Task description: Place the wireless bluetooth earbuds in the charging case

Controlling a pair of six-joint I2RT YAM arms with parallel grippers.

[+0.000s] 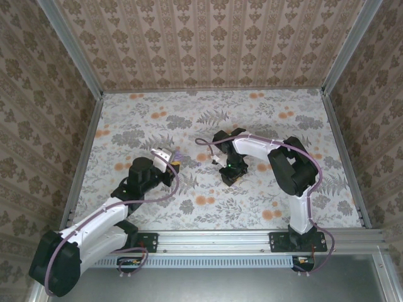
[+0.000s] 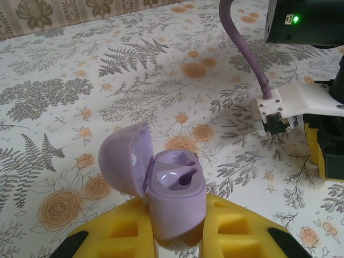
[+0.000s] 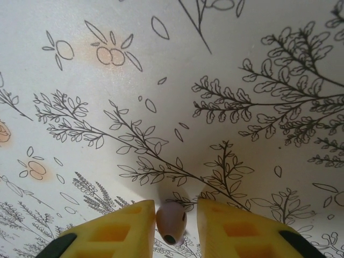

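Observation:
The lilac charging case [image 2: 174,193] stands upright with its lid [image 2: 123,164] hinged open to the left. My left gripper [image 2: 177,236] is shut on its lower body, and its two wells face up. From above, the case [image 1: 177,155] shows as a small lilac spot at the left gripper [image 1: 172,161]. One lilac earbud [image 3: 171,221] lies on the floral table between the yellow fingers of my right gripper [image 3: 176,208]. It rests against the left finger [image 3: 134,223], with a narrow gap to the right finger [image 3: 226,223]. The right gripper [image 1: 230,178] points straight down at the table's middle.
The right arm's wrist with its purple cable [image 2: 244,48] and green light hangs close to the case's right. The floral table [image 1: 208,119] is ringed by wallpapered walls and aluminium rails [image 1: 252,239].

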